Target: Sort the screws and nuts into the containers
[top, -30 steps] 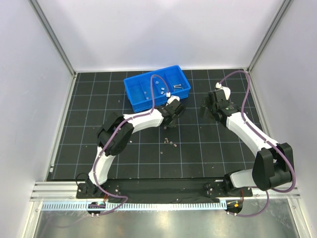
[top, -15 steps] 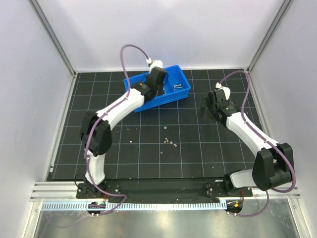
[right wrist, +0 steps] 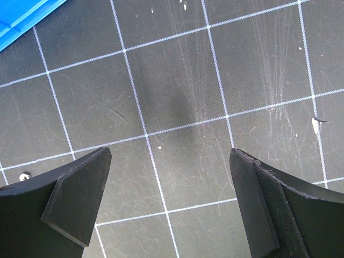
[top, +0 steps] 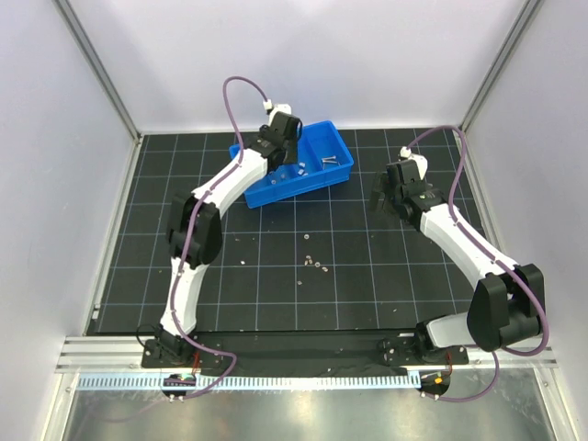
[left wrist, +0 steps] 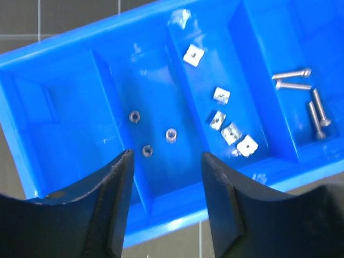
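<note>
The blue tray (left wrist: 161,215) holds the containers side by side. One end section is bare. The one beside it holds three round nuts (left wrist: 171,134). The third has several square nuts (left wrist: 232,131), and the far end section has several screws (left wrist: 317,114). My left gripper (left wrist: 167,155) hangs open over the round-nut section near the tray's front rim, nothing between its fingers (left wrist: 115,199). From above, the left gripper (top: 274,152) covers part of the tray (top: 322,165). Loose nuts (top: 312,262) lie on the mat. My right gripper (top: 384,195) stands open over bare mat, right of the tray.
The black gridded mat (right wrist: 177,107) lies under the right gripper (right wrist: 170,153), with one tiny nut (right wrist: 24,176) at its left edge and the tray's corner (right wrist: 21,16) at top left. Another small piece (top: 241,260) sits left of the loose nuts. White walls enclose the mat.
My left arm swung from the mat in front of the tray up and back over the tray, and its jaws now stand apart. The right arm has hardly moved.
</note>
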